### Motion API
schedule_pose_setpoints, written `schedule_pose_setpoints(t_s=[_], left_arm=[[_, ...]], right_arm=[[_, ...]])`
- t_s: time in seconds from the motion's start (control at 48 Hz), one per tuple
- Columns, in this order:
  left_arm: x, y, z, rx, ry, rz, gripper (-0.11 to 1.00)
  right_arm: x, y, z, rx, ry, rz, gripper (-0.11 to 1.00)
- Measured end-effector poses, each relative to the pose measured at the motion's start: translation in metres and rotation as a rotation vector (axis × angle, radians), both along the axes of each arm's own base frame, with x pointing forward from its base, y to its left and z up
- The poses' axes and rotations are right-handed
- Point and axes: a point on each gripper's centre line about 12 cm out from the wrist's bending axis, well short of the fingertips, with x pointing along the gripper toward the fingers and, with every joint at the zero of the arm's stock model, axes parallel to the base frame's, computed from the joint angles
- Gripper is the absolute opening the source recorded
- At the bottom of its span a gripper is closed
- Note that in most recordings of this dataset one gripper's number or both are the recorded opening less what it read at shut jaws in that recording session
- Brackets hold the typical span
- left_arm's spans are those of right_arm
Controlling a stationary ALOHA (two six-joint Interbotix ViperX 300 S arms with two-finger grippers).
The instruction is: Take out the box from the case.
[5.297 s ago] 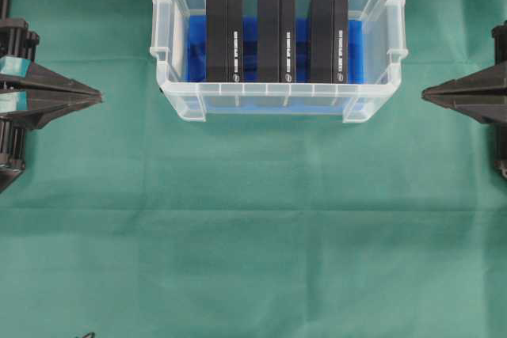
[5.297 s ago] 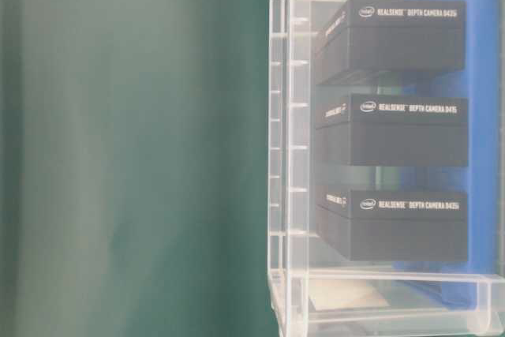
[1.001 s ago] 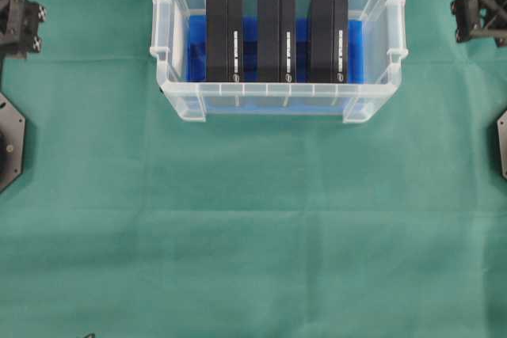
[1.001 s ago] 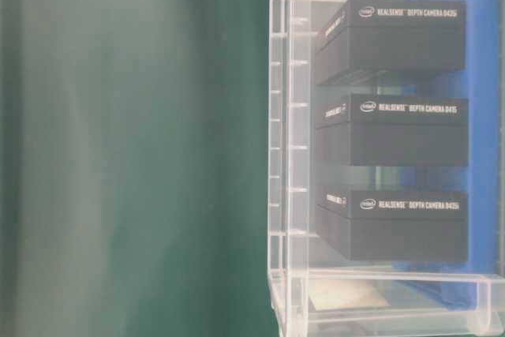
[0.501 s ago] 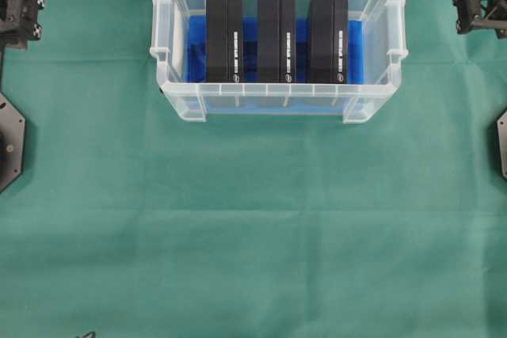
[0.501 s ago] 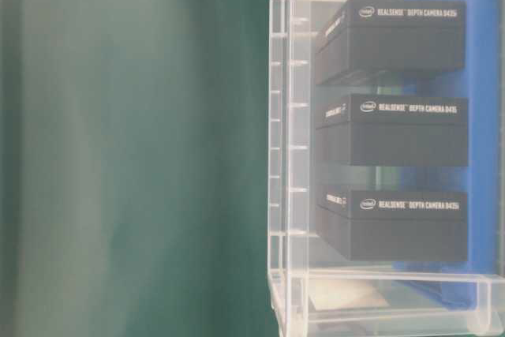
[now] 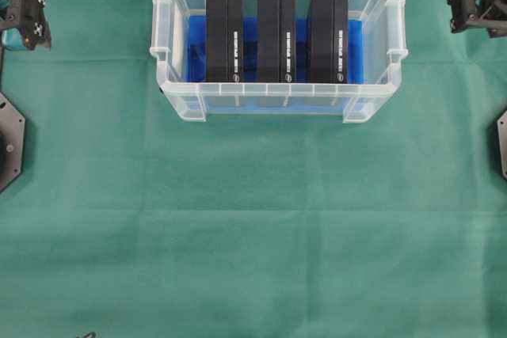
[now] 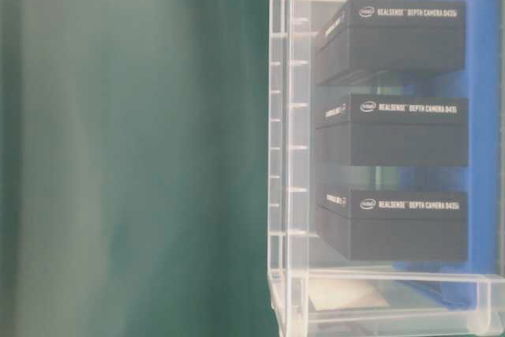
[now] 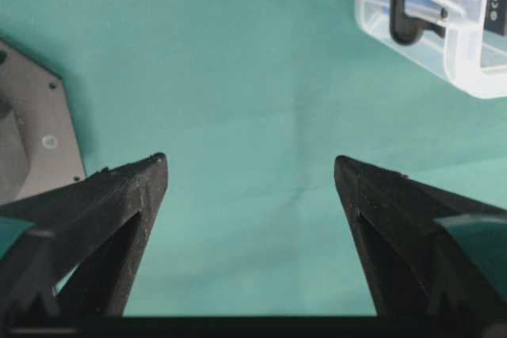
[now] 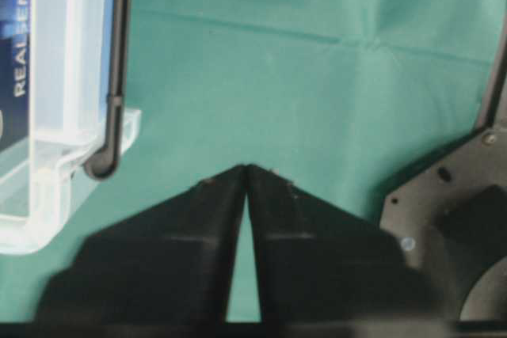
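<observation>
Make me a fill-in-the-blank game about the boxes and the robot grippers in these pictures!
1. The clear case holds ___ black boxes.
2. The floor of the case is lined in ___.
3. The left gripper has its fingers spread wide apart, so it is ___.
4. The cloth that covers the table is ___.

Missing words: three; blue; open; green
</observation>
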Motion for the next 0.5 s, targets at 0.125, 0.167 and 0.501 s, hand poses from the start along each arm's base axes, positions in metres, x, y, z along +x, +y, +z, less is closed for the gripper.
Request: schedule_pose_setpoints(t_s=[0.125, 0.167, 0.501], left_arm=[[0.0001, 0.0003, -0.0004, -0.001, 0.003, 0.002, 0.92], [0.0001, 0.0003, -0.0004, -0.001, 0.003, 0.002, 0.92], [0.0000, 0.0003, -0.0009, -0.002, 0.004, 0.005, 0.92]], right_arm=[[-0.0019, -0.0012, -0.0041, -0.008, 0.015, -0.011, 0.66], [-0.0020, -0.0013, -0.0054, -0.008, 0.019, -0.015, 0.77], [-0.0028, -0.0018, -0.0068, -0.008, 0.020, -0.039, 0.96]])
